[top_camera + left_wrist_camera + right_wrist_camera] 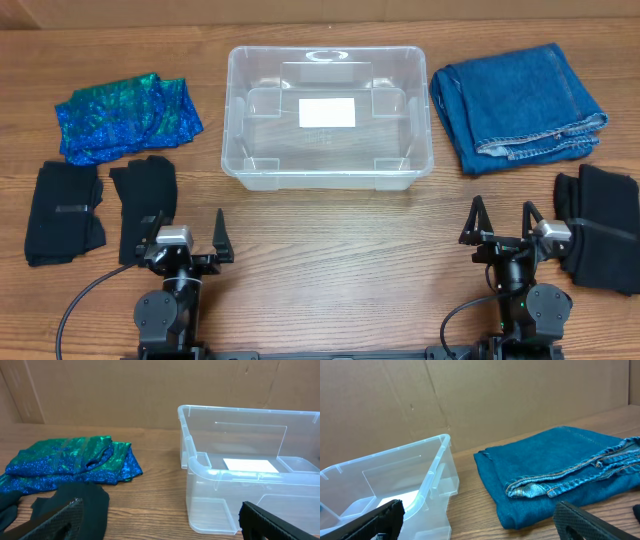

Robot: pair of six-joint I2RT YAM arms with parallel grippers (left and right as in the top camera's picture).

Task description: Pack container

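The clear plastic container (420, 120) stands empty at the table's middle back, with a white label (327, 112) on its bottom. It also shows in the left wrist view (200, 475) and the right wrist view (432, 475). Folded blue jeans (520, 100) lie to its right, also in the right wrist view (555, 475). A shiny green-blue cloth (125, 115) lies to its left, also in the left wrist view (75, 460). My left gripper (187, 232) and right gripper (505, 222) rest open and empty near the front edge.
Two black garments (65, 210) (145, 200) lie at the front left, one beside my left gripper (75, 510). Another black garment (605, 225) lies at the front right. A cardboard wall (150, 390) stands behind the table.
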